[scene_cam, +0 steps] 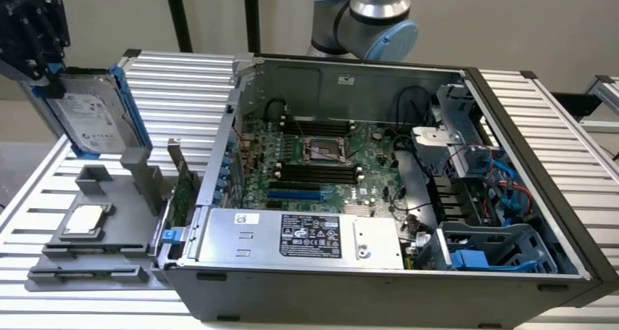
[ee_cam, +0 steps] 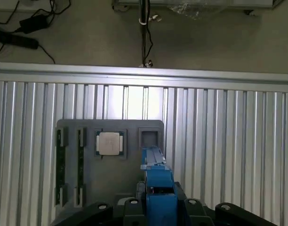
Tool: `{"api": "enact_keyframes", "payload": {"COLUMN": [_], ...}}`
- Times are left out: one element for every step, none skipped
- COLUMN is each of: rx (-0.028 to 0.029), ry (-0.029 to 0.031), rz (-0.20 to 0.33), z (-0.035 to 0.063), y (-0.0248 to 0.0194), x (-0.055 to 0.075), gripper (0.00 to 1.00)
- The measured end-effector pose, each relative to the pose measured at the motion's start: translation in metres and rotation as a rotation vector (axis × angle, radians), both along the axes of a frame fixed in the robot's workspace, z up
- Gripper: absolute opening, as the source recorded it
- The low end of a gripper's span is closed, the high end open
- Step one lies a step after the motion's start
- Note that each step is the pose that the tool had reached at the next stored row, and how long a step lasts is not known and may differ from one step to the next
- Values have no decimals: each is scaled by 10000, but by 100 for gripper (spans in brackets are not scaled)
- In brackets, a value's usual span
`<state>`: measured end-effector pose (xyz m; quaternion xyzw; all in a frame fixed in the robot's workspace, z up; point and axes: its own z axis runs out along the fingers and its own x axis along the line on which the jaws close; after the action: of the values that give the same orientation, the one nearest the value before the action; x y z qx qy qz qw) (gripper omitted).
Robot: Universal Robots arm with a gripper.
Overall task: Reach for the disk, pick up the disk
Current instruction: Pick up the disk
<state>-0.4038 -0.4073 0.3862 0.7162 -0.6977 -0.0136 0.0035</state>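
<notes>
Now the claw [scene_cam: 46,75] is gripping the disk [scene_cam: 92,120] on edge above the grey tray [scene_cam: 126,232] and its chip [scene_cam: 85,220], beside the open computer case [scene_cam: 387,294].

The gripper [scene_cam: 46,80], held high, clamps the disk [scene_cam: 92,120].

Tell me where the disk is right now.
At the exterior view's left, the disk hangs on edge in the claw, over the grey fixture tray and beside the open computer case.
</notes>
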Motion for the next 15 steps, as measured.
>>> {"api": "enact_keyframes", "payload": {"rx": [5, 10, 15, 20, 24, 30, 36, 45, 57, 70, 82, 93, 101, 109, 116], "ry": [-1, 0, 0, -1, 0, -1, -1, 1, 1, 2, 4, 5, 7, 9, 10], "rz": [1, 3, 5, 7, 9, 11, 14, 15, 16, 17, 17, 17, 18, 18, 18], "z": [46, 88, 135, 180, 226, 274, 316, 365, 407, 453, 498, 545, 590, 636, 681], "y": [0, 0, -1, -1, -2, -2, -3, -4, -5, -8, -10, -13, -18, -22, -27], "x": [27, 52, 80, 108, 136, 167, 199, 243, 286, 332, 377, 423, 468, 515, 559], "gripper": [33, 33, 33, 33, 33, 33, 33, 33, 33, 33, 33, 33, 33, 33, 33]}}
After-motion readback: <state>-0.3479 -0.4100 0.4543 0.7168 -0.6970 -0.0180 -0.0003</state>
